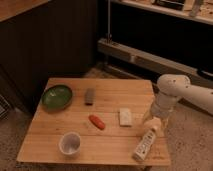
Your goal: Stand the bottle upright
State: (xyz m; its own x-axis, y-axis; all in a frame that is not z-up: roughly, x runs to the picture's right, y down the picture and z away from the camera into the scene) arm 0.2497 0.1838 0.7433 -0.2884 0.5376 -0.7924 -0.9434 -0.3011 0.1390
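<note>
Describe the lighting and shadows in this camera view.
Camera view: dim, warm light; the wooden table is brightest, the background dark. Same view: the hand hangs over the cap end of the lying bottle, by the table's right edge, both evenly lit.
</note>
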